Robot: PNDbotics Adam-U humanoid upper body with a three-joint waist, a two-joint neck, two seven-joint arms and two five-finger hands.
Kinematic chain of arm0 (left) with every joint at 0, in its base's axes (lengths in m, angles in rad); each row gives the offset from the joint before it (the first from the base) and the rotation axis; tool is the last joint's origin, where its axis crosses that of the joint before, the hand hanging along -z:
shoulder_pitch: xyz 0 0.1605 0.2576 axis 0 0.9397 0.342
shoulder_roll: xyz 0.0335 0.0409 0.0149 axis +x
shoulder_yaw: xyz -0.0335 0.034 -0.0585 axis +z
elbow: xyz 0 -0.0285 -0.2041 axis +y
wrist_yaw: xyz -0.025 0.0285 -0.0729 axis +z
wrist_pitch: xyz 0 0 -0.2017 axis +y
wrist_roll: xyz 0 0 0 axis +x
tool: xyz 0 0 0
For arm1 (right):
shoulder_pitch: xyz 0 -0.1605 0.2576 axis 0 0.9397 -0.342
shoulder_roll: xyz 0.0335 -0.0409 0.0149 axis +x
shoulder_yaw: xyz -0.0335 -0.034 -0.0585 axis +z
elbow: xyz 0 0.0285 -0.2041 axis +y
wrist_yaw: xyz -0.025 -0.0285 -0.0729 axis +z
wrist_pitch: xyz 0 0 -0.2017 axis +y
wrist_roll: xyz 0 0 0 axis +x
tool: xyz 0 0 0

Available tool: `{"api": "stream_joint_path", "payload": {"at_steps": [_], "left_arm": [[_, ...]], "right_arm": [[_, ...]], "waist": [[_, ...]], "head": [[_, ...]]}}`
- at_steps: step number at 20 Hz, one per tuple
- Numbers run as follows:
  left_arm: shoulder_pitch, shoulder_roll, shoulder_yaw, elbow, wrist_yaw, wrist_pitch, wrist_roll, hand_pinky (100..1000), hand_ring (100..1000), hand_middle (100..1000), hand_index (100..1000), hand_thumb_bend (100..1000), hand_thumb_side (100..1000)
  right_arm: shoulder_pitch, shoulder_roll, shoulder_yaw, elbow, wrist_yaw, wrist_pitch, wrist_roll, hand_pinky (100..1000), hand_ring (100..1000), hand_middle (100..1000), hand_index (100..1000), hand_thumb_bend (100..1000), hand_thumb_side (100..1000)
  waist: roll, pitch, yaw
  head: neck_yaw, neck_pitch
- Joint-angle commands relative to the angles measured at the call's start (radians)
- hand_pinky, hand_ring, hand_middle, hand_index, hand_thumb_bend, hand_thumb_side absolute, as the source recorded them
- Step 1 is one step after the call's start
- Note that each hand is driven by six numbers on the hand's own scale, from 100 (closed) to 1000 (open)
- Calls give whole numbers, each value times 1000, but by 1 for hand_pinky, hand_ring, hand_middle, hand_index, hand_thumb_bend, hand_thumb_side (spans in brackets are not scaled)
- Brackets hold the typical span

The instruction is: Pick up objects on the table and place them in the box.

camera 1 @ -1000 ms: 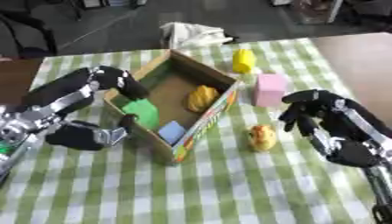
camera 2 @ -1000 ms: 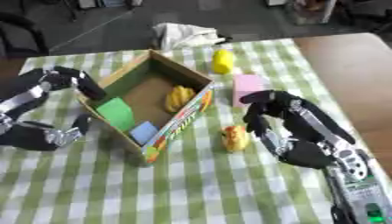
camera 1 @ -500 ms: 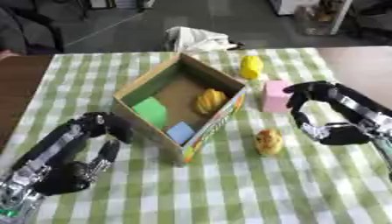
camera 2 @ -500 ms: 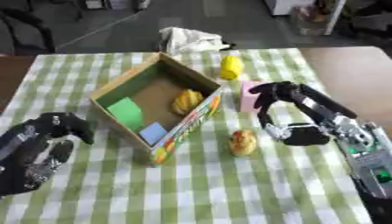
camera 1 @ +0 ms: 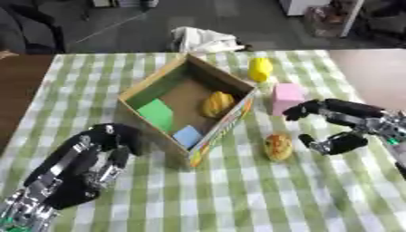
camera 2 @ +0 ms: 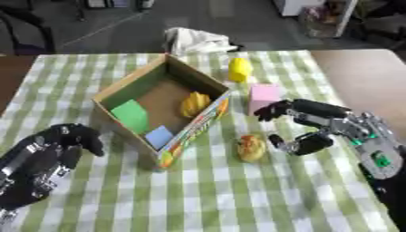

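Note:
An open cardboard box (camera 1: 141, 89) stands mid-table holding a green block (camera 1: 157, 114), a blue block (camera 1: 188, 135) and a yellow-orange item (camera 1: 217, 103). Outside it, to the right, lie a yellow-orange toy (camera 1: 277, 146), a pink block (camera 1: 286, 97) and a yellow object (camera 1: 259, 69). My right hand (camera 1: 342, 125) hovers just right of the toy, thumb and fingers curved apart around empty space, holding nothing. My left hand (camera 1: 89, 161) rests at the lower left of the box with relaxed fingers, empty.
The table wears a green-and-white checked cloth (camera 1: 238, 195). A crumpled white cloth (camera 1: 203, 40) lies at the far edge behind the box. Bare brown tabletop (camera 1: 22, 86) shows on the far left and a paler tabletop on the right.
The view has shifted. My right hand has come lower and closer to the yellow-orange toy. My left hand stays low at the left of the box.

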Motion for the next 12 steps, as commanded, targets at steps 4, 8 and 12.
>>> {"api": "stream_joint_path", "payload": {"at_steps": [4, 8, 12], "left_arm": [[-4, -10, -3, -20, 3, 21, 3, 646, 592, 580, 774, 100, 601], [-4, -14, -5, -20, -2, 22, -5, 646, 591, 579, 776, 100, 605], [-2, -15, -4, -20, -9, 27, -11, 647, 589, 577, 777, 100, 609]], "right_arm": [[-51, 5, -1, 10, 161, -138, 57, 866, 864, 846, 964, 100, 297], [-53, -7, 28, -18, 216, -194, 72, 881, 875, 841, 960, 100, 315], [-29, -50, 59, -84, 177, -242, 117, 884, 875, 834, 956, 100, 314]], "waist": [[-3, -16, 5], [-4, -15, 9], [-9, -16, 9]], "head": [[-2, 3], [-3, 4], [-1, 7]]}}
